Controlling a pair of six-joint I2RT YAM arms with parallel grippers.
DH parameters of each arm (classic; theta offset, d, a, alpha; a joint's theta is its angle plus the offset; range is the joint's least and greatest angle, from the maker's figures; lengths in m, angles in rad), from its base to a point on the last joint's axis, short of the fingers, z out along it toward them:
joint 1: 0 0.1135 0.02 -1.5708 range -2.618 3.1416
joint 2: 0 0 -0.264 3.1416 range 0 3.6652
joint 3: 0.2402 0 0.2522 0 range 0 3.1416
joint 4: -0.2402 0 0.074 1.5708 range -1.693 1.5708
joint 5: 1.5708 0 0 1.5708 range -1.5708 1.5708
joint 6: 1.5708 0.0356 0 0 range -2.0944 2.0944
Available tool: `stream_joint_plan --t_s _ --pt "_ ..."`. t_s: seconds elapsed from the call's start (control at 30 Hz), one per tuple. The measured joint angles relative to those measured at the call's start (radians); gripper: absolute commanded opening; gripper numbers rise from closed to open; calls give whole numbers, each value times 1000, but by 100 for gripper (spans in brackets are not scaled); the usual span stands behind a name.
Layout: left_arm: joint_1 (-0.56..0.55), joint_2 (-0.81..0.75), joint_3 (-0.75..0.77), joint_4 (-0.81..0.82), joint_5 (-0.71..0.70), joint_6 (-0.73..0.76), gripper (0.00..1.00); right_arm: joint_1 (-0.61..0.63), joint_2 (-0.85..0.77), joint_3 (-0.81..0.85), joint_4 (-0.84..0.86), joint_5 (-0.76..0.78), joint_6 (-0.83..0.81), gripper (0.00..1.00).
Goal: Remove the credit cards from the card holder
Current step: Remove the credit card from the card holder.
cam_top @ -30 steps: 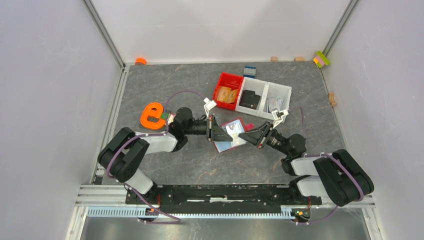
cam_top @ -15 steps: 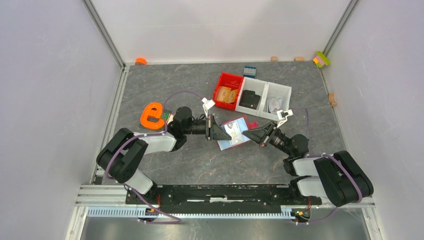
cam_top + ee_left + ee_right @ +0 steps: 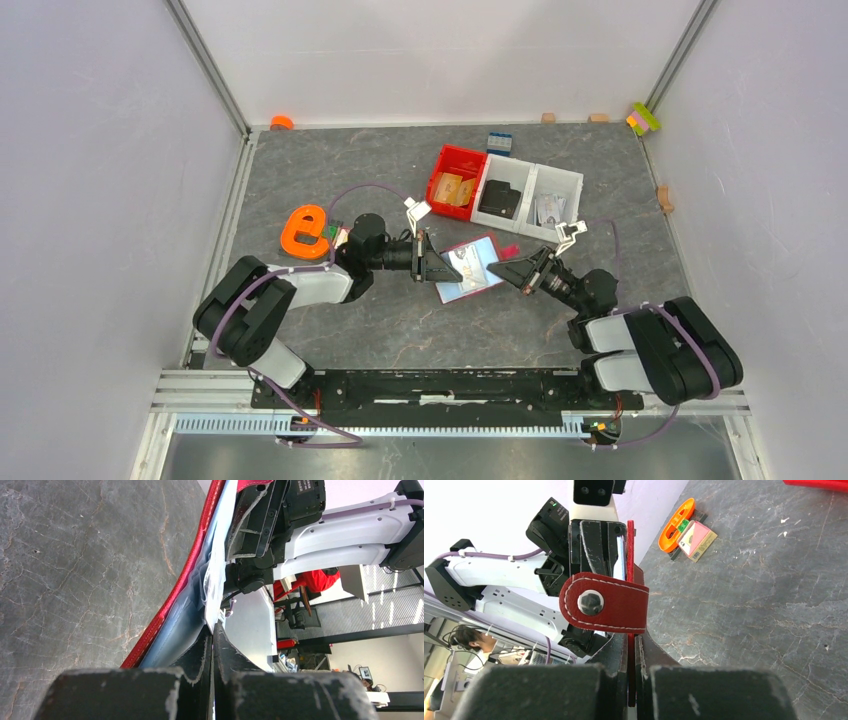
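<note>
The card holder (image 3: 470,268) spans open between the two: left gripper (image 3: 443,270) pinched tight on its pale inner edge, right gripper (image 3: 502,268) clamped on the opposite red flap.

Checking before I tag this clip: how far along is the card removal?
Done: the card holder is lifted and spread open, with the left gripper shut on one edge and the right gripper shut on the edge by the snap strap. In hand: both arms hold it open between them. Left: the credit cards, a silver one showing, sit inside; others already lie out in the red and white bins.
</note>
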Motion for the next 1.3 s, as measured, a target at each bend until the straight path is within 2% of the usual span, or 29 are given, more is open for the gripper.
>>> stream_joint_plan --t_s 0.23,0.37,0.43,0.57,0.83,1.1,1.3 --pt "1 0 0 -15 1 0 15 -6 61 0 3 -1 48 0" --pt "8 1 0 -16 1 0 17 -12 82 0 3 -1 64 0" --pt "10 3 0 -15 2 0 15 -12 82 0 3 -4 68 0" --pt "10 15 1 -15 2 0 3 -10 83 0 3 -8 71 0" --pt "10 32 1 -18 5 0 3 -10 91 0 3 -11 71 0" --pt "10 43 6 -15 8 -1 33 -2 98 0 3 -11 76 0" --pt "10 57 6 2 8 -5 38 26 116 1 3 -11 84 0"
